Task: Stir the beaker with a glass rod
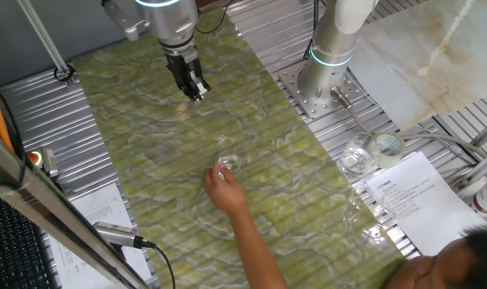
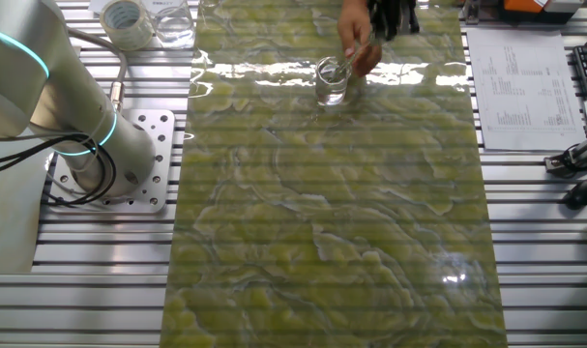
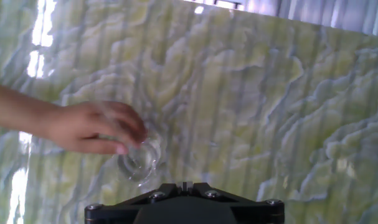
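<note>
Small glass beaker point(image 1: 227, 163) upright mid-desk on the green mat point(image 1: 147, 136), touched by a person's hand point(image 1: 225, 191). Gripper point(image 1: 196, 91) raised toward the far edge, well apart; finger spacing impossible to tell.

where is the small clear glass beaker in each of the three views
One fixed view: the small clear glass beaker is at picture centre.
Other fixed view: top centre.
Hand view: lower left of centre.
Shared landmark: the person's bare hand at the beaker, on the green marbled mat.
</note>
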You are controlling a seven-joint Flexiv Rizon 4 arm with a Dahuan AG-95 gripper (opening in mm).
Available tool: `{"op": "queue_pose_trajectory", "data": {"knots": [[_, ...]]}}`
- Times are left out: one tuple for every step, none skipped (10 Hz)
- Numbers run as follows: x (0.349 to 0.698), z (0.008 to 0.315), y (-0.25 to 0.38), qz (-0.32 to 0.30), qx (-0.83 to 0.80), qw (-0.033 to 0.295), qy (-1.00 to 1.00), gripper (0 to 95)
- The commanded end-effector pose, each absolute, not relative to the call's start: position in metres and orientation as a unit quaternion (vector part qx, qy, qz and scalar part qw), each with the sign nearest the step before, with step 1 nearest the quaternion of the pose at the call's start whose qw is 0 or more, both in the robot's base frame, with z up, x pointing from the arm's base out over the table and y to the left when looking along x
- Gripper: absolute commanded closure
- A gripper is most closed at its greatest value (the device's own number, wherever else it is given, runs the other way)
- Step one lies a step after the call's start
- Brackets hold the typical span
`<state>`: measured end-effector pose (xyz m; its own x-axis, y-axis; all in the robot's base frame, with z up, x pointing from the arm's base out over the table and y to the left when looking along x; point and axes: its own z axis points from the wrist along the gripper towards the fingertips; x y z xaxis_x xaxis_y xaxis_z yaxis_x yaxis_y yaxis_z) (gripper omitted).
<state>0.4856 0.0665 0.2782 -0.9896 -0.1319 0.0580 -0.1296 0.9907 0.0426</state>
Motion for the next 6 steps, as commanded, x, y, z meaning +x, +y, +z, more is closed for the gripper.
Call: {"op": "queue_pose_trajectory", "data": {"knots": [[0.4851, 0.2766, 0.0684, -0.019, 0.073, 0.031, -0.997, 95.0], [0.4852, 0.2757, 0.0701, -0.020, 0.074, 0.031, -0.997, 95.0], [0.4850, 0.2749, 0.0735, -0.021, 0.075, 0.026, -0.997, 95.0], [0.4850, 0.2744, 0.0745, -0.022, 0.076, 0.023, -0.997, 95.0], [0.4849, 0.2742, 0.0747, -0.022, 0.077, 0.023, -0.997, 95.0], [0.4849, 0.2742, 0.0747, -0.023, 0.079, 0.023, -0.996, 95.0]]}}
